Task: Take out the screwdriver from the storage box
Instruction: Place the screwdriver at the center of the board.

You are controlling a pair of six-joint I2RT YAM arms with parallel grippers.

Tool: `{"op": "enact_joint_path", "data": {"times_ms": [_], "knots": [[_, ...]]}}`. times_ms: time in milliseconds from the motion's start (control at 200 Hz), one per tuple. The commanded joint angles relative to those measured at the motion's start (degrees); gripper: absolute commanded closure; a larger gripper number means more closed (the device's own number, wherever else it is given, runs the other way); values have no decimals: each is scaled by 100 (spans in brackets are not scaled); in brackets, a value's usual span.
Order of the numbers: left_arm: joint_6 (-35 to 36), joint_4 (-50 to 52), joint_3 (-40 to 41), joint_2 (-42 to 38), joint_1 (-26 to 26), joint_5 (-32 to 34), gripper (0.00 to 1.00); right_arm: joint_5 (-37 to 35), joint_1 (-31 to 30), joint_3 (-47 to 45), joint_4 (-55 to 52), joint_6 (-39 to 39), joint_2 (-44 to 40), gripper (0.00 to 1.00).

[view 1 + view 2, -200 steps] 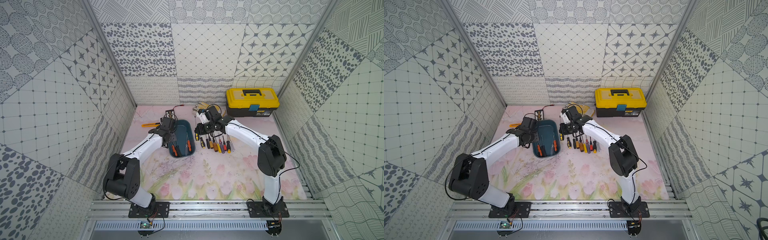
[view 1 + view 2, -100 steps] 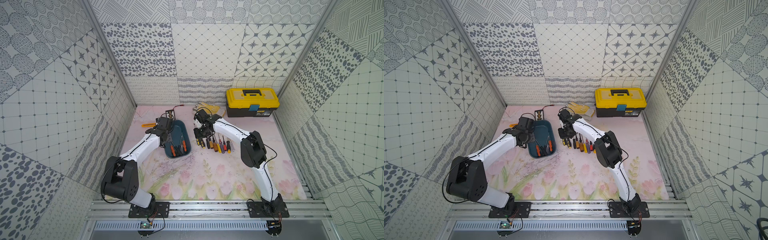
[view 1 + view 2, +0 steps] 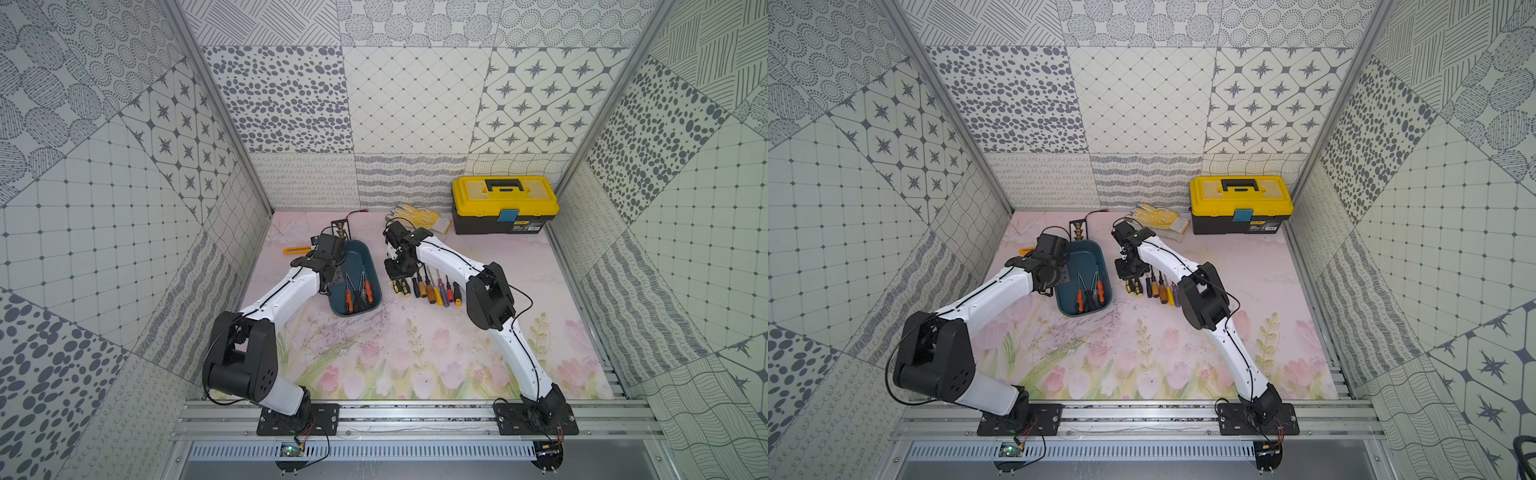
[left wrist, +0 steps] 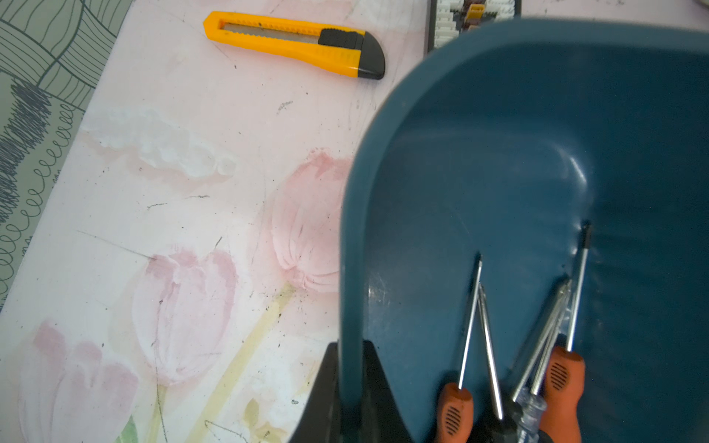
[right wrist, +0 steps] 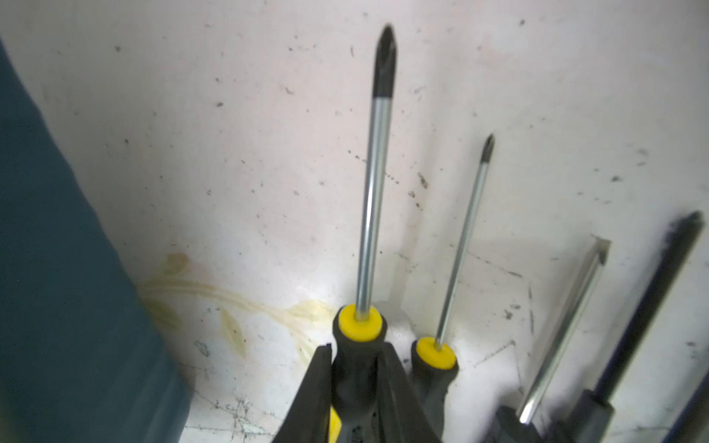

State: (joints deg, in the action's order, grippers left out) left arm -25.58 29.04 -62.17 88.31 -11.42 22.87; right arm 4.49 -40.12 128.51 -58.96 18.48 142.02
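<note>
Screwdriver [image 5: 374, 191] pinched by right tool [image 5: 355, 353], lower than before, left tool [image 4: 349, 368] clamping storage box [image 4: 403, 230]

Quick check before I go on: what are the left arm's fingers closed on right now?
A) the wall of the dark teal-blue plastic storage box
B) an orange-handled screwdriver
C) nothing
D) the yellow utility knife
A: in the left wrist view the left fingers pinch the wall of the shallow dark teal-blue plastic storage box, one inside, one outside.

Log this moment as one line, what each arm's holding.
left fingers: shut on storage box wall | right fingers: shut on black-yellow screwdriver, beside laid-out row | other screwdrivers: lying in row and in box
</note>
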Motion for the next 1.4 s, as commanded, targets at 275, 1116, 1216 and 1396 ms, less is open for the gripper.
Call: {"op": "enact_joint_path", "data": {"times_ms": [275,1116,1216,1396], "knots": [[-100,-64,-40,3,7,33,100,-657,105,-286,-362,305,-40,100],[-162,-71,-103,108,15,-164,100,-876,109,-580,-371,350,-227,90],[-166,-78,-111,125,14,-195,100,-782,109,-540,-371,350,-226,83],[-140,-83,-137,124,14,-195,100,-619,108,-500,-362,352,-296,78]]}}
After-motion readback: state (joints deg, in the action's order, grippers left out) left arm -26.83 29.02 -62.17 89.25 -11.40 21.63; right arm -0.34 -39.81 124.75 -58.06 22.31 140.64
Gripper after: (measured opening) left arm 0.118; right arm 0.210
